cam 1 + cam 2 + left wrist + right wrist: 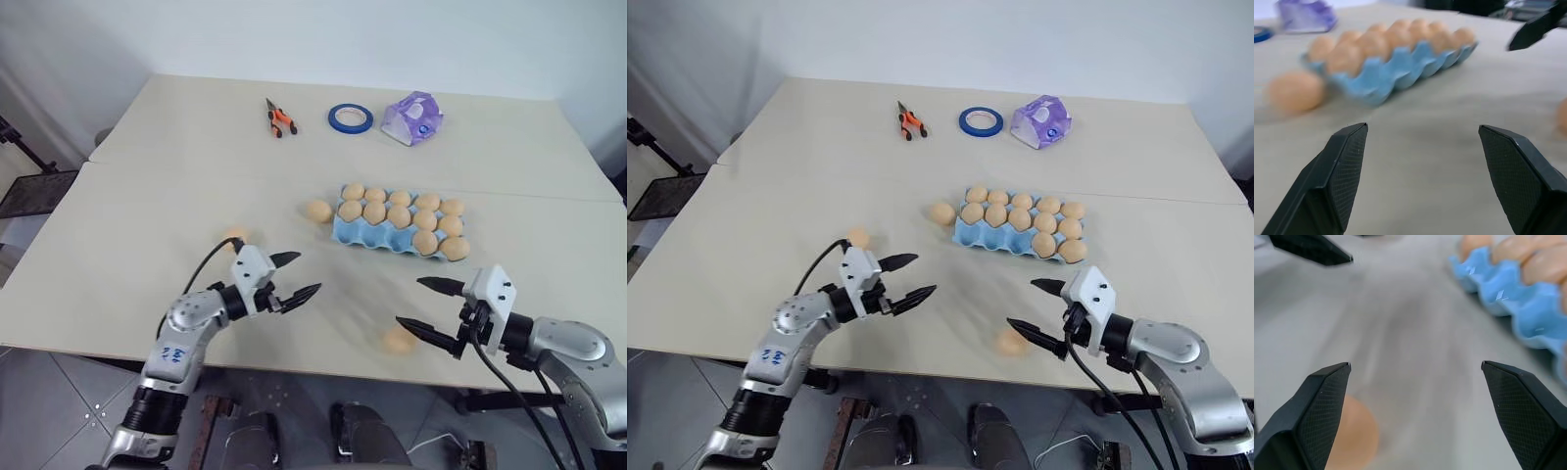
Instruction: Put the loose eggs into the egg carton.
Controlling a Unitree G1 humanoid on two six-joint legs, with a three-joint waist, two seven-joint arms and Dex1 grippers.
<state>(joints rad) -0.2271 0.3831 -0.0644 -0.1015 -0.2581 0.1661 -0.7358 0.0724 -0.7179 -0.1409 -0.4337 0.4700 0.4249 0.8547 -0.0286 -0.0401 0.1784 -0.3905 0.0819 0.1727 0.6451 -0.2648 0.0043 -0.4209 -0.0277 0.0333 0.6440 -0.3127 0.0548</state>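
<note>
Both pincers, left (297, 277) and right (428, 306), gape empty near the egg carton (364, 233). One loose egg (318, 211) touches its end; another (399, 339) lies by the right pincer.

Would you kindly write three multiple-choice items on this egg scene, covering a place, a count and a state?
1. Where does the egg nearest the right pincer lie?
A. in the egg carton
B. on the table near its front edge
C. beside the pliers

2. How many loose eggs lie on the table?
A. three
B. one
C. six

3. How do both pincers stand?
A. shut on eggs
B. one shut
C. open and empty

Key: 1 B, that egg sits apart from the egg carton. 2 A, the others lie beside the carton and behind the left pincer. 3 C, wide gaps, nothing between.
</note>
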